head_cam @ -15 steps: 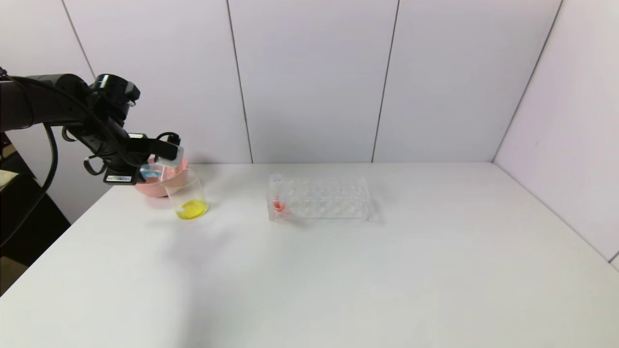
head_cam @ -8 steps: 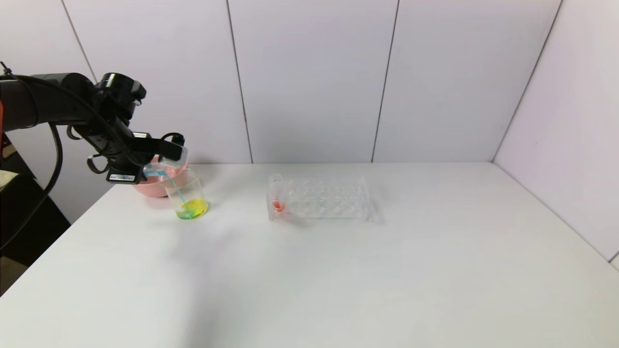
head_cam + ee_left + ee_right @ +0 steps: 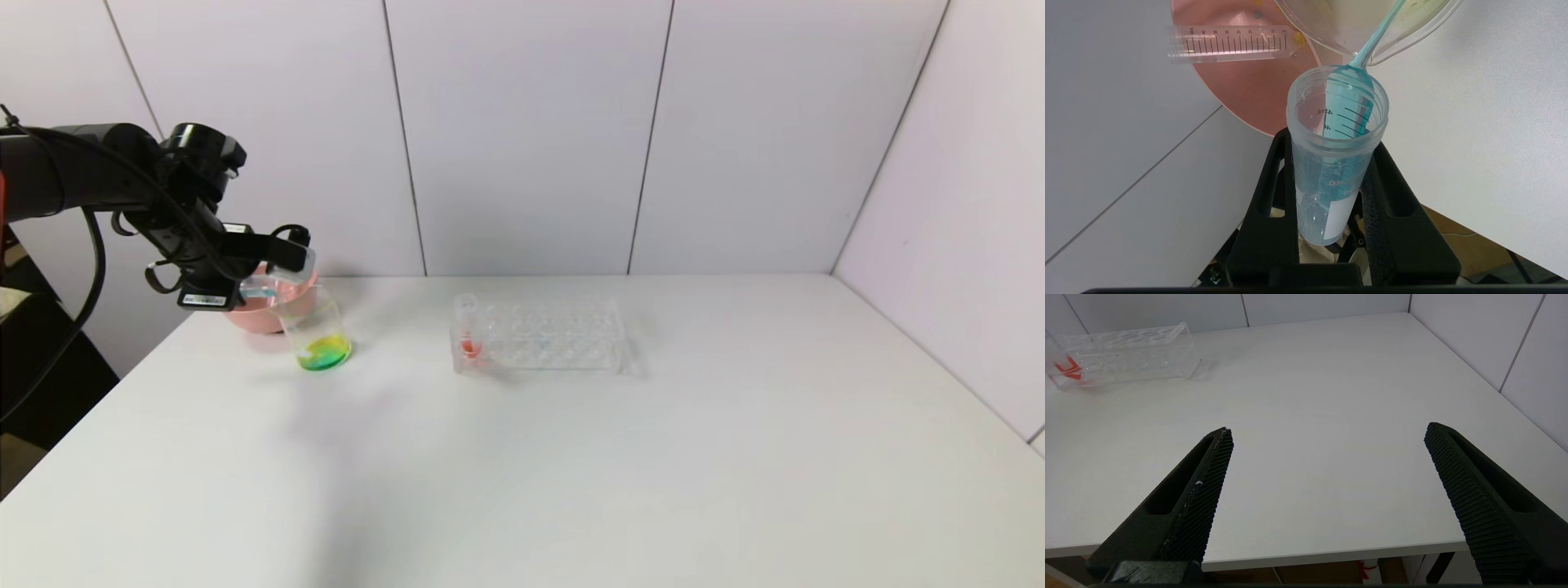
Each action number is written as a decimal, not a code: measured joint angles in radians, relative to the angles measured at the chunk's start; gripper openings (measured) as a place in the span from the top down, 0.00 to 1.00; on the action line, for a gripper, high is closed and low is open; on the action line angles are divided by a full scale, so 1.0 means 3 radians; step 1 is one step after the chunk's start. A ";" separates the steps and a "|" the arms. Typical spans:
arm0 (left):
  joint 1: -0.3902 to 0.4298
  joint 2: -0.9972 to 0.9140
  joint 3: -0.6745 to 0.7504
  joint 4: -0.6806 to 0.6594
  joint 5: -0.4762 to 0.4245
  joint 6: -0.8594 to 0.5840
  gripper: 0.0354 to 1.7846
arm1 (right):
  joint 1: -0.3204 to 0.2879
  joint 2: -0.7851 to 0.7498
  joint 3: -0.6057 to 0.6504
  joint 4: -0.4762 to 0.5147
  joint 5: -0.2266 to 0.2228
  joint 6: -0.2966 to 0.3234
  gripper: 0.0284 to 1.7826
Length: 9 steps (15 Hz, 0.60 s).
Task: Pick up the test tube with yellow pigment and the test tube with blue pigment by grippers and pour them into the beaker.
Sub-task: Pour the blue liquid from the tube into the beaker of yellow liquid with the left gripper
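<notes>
The left hand grips the blue tube, tipped with its mouth over the beaker on the counter; blue runs into yellow-green liquid. Tube marks read "4mL". The right hand hangs wide open, holding nothing.

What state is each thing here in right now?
Left gripper: shut on blue tube.
Blue tube: tilted, pouring.
Beaker: upright, yellow-green liquid.
Empty tube: lying in pink bowl.
Rack: holds red tube.
Right gripper: open, idle.
</notes>
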 joint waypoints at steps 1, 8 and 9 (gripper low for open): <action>-0.0001 0.0000 0.0000 -0.0001 0.0004 0.0000 0.76 | 0.0000 0.0000 0.0000 -0.0001 0.0000 0.0000 0.04; -0.0057 0.0001 -0.0028 0.0000 0.0154 0.0012 0.76 | 0.0000 0.0000 0.0000 -0.0001 0.0000 0.0000 0.04; -0.0065 0.0003 -0.0029 0.0000 0.0156 0.0011 0.76 | -0.0001 0.0000 0.0000 -0.0001 0.0000 0.0000 0.04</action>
